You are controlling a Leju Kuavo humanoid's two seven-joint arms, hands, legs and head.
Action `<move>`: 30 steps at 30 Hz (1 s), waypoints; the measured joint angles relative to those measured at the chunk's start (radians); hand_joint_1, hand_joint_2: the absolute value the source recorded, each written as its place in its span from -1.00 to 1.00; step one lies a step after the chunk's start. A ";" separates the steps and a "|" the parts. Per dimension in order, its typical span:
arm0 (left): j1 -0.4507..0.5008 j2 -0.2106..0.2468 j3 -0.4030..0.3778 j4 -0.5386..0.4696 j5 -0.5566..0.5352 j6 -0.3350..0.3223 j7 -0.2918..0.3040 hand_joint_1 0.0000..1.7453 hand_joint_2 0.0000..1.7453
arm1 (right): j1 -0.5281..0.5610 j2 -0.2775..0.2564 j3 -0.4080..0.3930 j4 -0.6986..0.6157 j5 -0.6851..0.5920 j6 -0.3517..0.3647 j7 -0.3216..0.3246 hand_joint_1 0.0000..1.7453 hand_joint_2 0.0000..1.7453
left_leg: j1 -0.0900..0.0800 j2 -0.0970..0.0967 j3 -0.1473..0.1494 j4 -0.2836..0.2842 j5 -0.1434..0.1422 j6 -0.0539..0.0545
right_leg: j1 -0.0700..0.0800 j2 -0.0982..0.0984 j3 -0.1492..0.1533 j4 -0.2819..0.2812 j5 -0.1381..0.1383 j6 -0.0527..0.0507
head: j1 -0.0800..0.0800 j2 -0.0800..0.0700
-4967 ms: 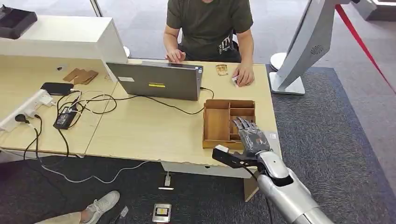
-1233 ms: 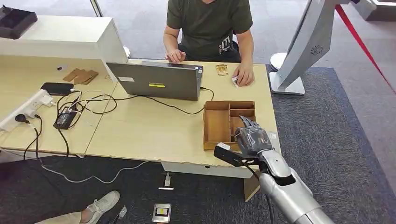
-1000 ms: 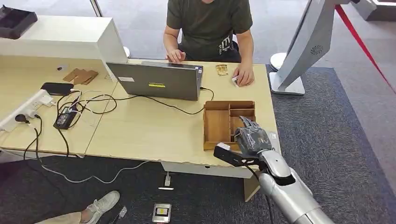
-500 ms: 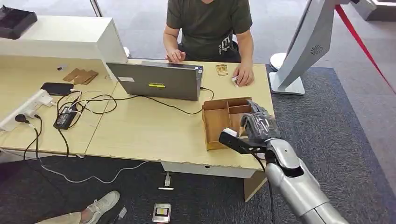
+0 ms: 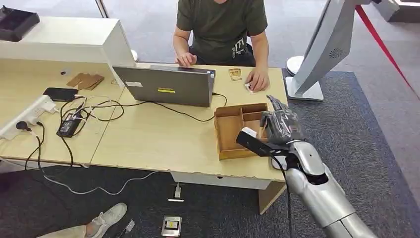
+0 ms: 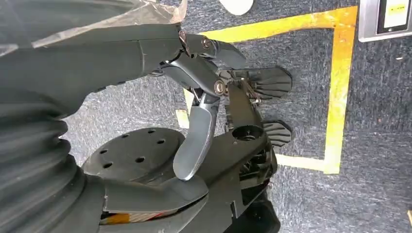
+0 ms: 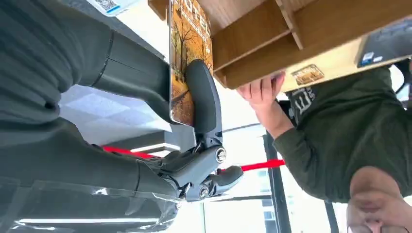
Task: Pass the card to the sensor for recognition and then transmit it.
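On the left of the table lie a power strip, a black phone and a tangle of cables. They sit far from the robot, so they are out of the way of its work.

In the middle stands a laptop. A person sits behind it with both hands on the table, likely there to take the card when it is passed over. A small card-like thing lies flat beside the person's hand; I cannot tell if it is the sensor.

To the right is a wooden tray with walls that split it into boxes. It sits near the table edge, close to the robot, so the cards are easy to reach.

The right hand is up above the right side of the tray. In the right wrist view it pinches the card between the thumb and the other fingers. The card has an autumn tree picture on it and stands on its edge, clear of the tray, so it can be carried to the sensor next.

The left hand hangs down over the carpet floor. It holds nothing and its fingers are loosely bent, because this job needs one hand.
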 joint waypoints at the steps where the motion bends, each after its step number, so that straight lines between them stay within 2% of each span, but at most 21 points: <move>1: -0.001 0.000 0.000 0.000 -0.002 0.000 0.000 -1.00 1.00 | -0.004 0.001 -0.001 0.000 -0.004 -0.001 -0.004 1.00 1.00 | 0.000 0.000 0.000 0.000 0.000 0.000 | 0.000 0.000 0.000 0.000 0.000 0.000 | 0.000 0.000; 5: -0.006 -0.001 -0.002 0.000 -0.013 0.000 0.009 -1.00 1.00 | -0.032 0.019 -0.006 0.004 -0.039 -0.004 -0.041 1.00 1.00 | 0.000 0.000 0.000 0.000 0.000 0.000 | 0.000 0.000 0.000 0.000 0.000 0.000 | 0.000 0.000; 13: -0.021 -0.009 -0.017 0.000 -0.041 0.000 0.029 -1.00 1.00 | -0.158 0.096 0.004 0.074 -0.095 0.004 -0.097 1.00 1.00 | 0.000 0.000 0.000 0.000 0.000 0.000 | 0.000 0.000 0.000 0.001 0.000 0.000 | 0.000 0.000; 22: -0.029 -0.019 -0.033 0.001 -0.048 0.000 0.039 -1.00 1.00 | -0.270 0.165 0.026 0.218 -0.128 0.012 -0.131 1.00 1.00 | 0.000 0.000 0.000 0.000 0.000 0.000 | 0.000 0.000 0.000 0.000 0.000 0.000 | 0.000 0.000; 30: -0.028 -0.021 -0.037 0.001 -0.042 0.000 0.038 -1.00 1.00 | -0.299 0.195 0.045 0.301 -0.152 0.010 -0.145 1.00 1.00 | 0.000 0.000 0.000 0.000 0.000 0.000 | 0.000 0.000 0.000 0.000 0.000 0.000 | 0.000 0.000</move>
